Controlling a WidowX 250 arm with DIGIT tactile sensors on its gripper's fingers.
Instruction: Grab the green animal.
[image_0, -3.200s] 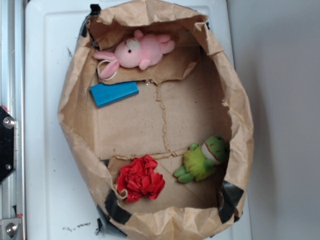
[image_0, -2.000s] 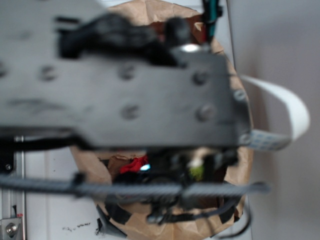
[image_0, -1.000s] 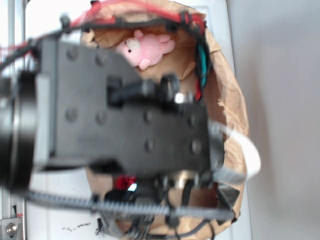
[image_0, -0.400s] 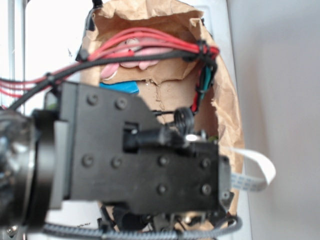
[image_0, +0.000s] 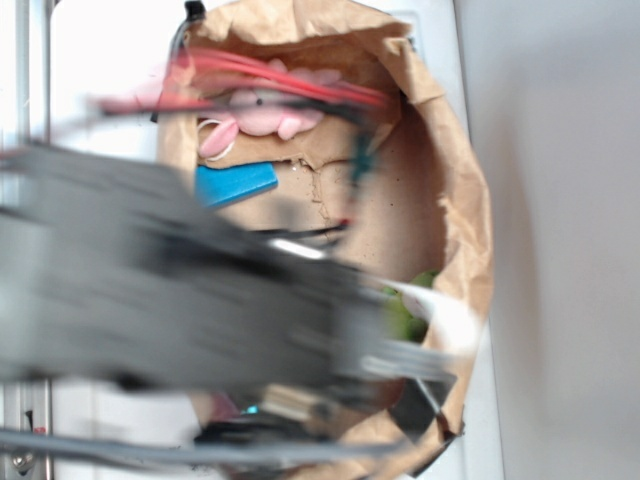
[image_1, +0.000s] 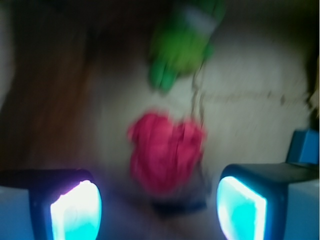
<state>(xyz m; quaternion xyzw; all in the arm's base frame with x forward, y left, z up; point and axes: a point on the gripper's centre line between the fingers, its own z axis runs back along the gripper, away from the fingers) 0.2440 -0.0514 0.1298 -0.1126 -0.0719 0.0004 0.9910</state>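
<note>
Wrist view shows the hand (image_1: 157, 205) open over the red flower (image_1: 166, 154), so it should slide on to the green animal (image_1: 182, 42) (all blurry) before closing.

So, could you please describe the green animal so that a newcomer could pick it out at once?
Look inside the brown paper bag, at its floor. In the wrist view the frog lies just beyond the red flower. It is the only lime-green plush there; the bunny is pink and the block is blue.
</note>
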